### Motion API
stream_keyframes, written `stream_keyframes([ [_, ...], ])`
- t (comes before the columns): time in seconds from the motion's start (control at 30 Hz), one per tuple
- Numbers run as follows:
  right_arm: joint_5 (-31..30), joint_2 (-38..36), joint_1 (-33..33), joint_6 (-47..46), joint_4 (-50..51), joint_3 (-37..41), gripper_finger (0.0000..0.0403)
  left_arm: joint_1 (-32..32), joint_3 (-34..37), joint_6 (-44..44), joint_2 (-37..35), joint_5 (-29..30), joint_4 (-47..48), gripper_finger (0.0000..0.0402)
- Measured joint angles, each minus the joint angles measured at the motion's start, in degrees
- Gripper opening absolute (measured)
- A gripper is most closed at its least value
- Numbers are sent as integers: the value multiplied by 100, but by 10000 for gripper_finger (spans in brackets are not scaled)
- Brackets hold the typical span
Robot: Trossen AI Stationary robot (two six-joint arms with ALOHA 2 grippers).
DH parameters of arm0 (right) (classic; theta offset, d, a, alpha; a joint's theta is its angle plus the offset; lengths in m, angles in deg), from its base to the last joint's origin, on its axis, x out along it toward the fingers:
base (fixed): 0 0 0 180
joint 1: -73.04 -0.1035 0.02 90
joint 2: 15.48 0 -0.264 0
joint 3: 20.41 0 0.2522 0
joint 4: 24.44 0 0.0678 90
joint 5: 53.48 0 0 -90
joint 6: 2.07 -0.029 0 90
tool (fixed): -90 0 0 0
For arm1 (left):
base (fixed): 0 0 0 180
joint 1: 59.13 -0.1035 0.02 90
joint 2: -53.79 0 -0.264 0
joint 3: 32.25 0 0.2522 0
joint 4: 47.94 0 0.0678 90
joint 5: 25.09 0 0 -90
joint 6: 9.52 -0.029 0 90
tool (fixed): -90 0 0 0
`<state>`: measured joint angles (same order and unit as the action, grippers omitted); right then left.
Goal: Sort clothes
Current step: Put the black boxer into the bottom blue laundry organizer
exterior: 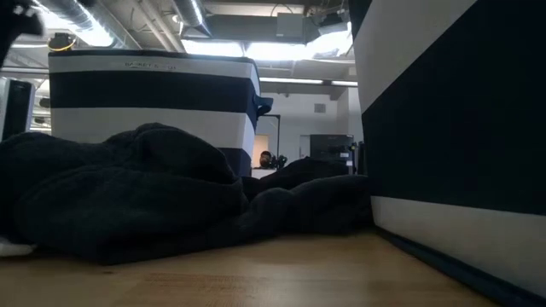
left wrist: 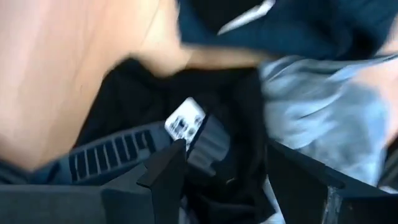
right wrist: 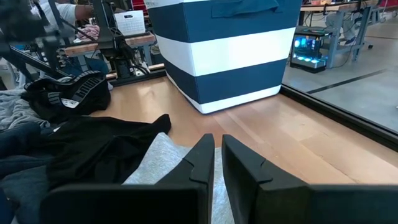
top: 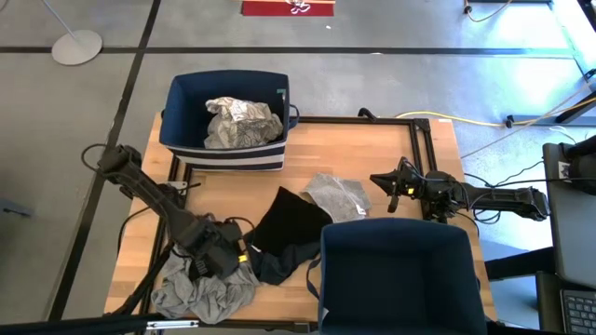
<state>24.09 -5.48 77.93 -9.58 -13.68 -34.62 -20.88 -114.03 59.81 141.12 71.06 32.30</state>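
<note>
Black ribbed fabric garment sits between the spread fingers of the left gripper, over the grey clothes at the wooden table's near-left corner. The right gripper, fingers pressed together and empty, hovers beside a light grey garment.

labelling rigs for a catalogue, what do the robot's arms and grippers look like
Both arms are dark, nearly black, jointed links with thin cables alongside. The left gripper has two angular black fingers; the right gripper has flat, blocky black fingers. No markings are readable.
</note>
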Motion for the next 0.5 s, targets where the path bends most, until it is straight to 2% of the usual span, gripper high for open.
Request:
stream_keyframes([
  [0.1, -3, 0, 2, -17, -4, 0, 35, 1, 389, 250, 0, -320, -26, 205],
  [0.23, -5, 0, 1, -15, -9, 0, 35, 6, 825, 358, 0, -822, -620, 205],
  [0.4, -50, 0, 2, -15, -13, 0, 35, 6, 1137, 330, 0, -909, -1096, 205],
  [0.5, -50, 0, 0, -15, -13, 0, 35, 6, 1294, 337, -2, -912, -1072, 205],
])
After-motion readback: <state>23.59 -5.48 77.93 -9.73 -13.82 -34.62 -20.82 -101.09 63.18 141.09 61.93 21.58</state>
